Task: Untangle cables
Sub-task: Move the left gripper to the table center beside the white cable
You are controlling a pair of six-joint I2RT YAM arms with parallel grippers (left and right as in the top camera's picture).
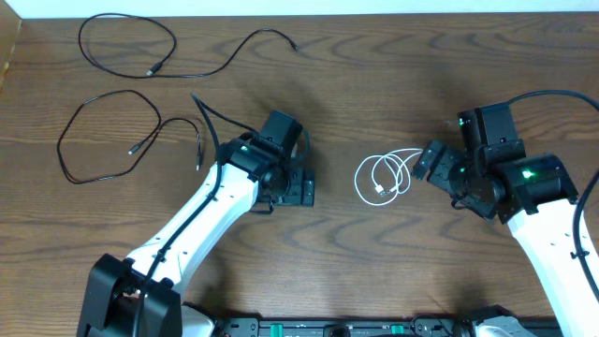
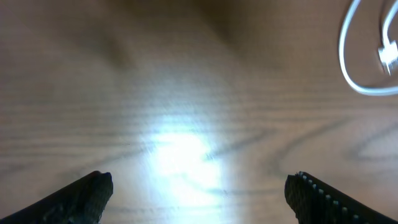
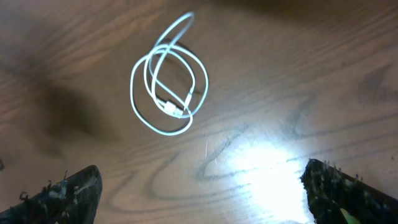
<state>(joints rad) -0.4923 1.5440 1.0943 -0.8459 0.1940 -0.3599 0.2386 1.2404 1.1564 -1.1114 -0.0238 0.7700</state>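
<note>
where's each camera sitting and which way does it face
overhead: above the table, looking straight down; both arms, two black cables, white cable.
left wrist: on that arm, facing down at wood; open left pincer tips show.
right wrist: likewise, over the white cable; open right pincer tips.
shared: all three see the white cable.

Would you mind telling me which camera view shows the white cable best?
The right wrist view: the white cable lies whole, close and sharp, its loops and plug end clear. The overhead view shows it whole but small. The left wrist view catches only a blurred arc and plug end at its upper right edge.
</note>
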